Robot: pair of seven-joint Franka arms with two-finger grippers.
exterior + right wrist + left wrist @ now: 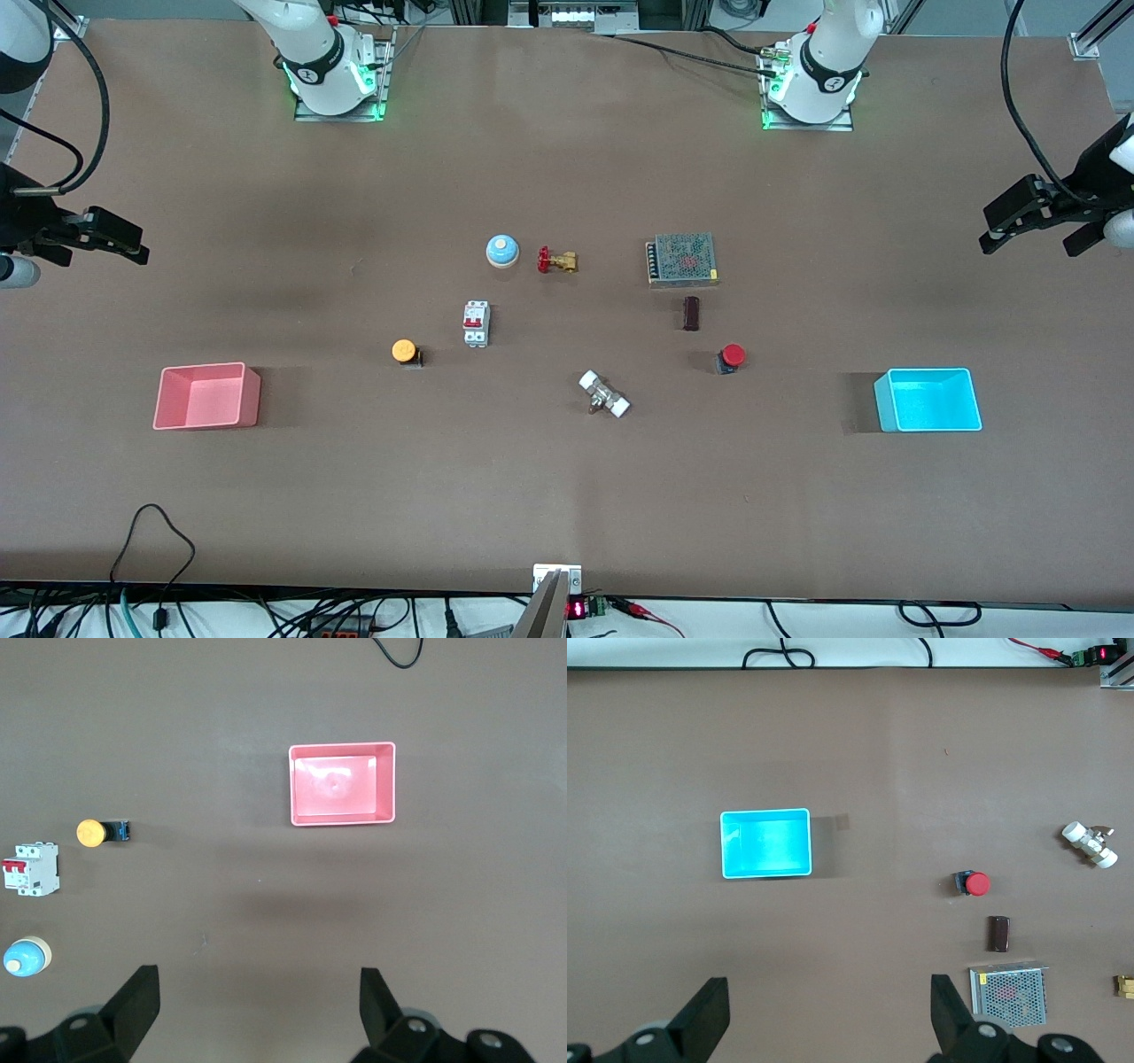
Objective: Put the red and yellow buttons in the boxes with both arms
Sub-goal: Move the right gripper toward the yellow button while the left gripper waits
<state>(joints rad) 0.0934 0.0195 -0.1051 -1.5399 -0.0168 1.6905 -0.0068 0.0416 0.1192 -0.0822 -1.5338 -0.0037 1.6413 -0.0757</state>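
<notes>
The yellow button (404, 351) lies on the table between the pink box (251, 399) and the table's middle; it also shows in the right wrist view (90, 832), as does the pink box (341, 784). The red button (732, 356) lies toward the cyan box (928, 400); both show in the left wrist view, the button (975, 884) and the box (765, 843). My right gripper (102, 257) (259, 979) is open and empty, high over the right arm's end of the table. My left gripper (1032, 244) (830, 988) is open and empty, high over the left arm's end.
A blue bell (501, 251), a red-handled brass valve (556, 260), a circuit breaker (477, 322), a mesh-topped power supply (682, 259), a dark block (692, 313) and a white fitting (604, 394) lie around the table's middle, between the two buttons.
</notes>
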